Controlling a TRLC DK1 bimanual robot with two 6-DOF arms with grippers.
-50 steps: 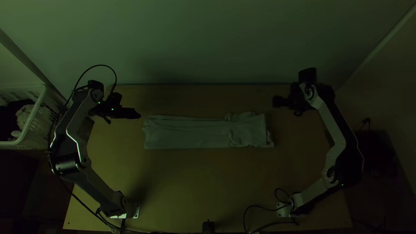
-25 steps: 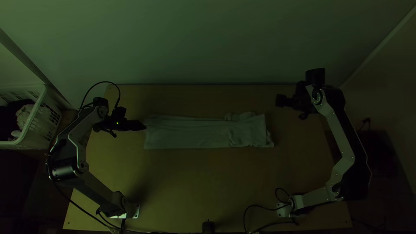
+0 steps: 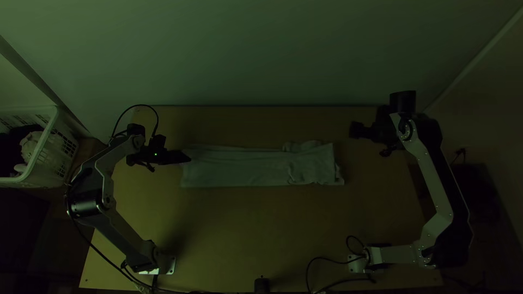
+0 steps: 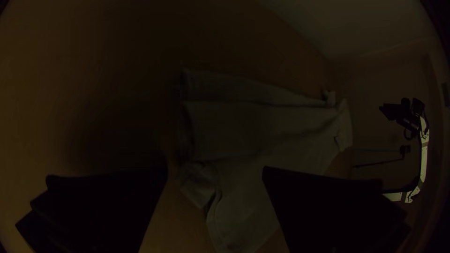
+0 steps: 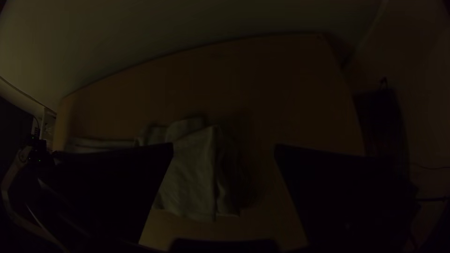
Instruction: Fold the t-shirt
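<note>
The t-shirt [image 3: 234, 171] lies on the wooden table [image 3: 261, 228] as a long narrow strip, one end at the left gripper's fingertips, its rumpled end toward the right gripper. Left gripper [image 4: 214, 169]: fingers apart. Right gripper [image 5: 224, 146], beyond the strip: fingers apart. Step in hand: probably the crosswise fold. Next move requires closing the left fingers on all layers, then lifting.
</note>
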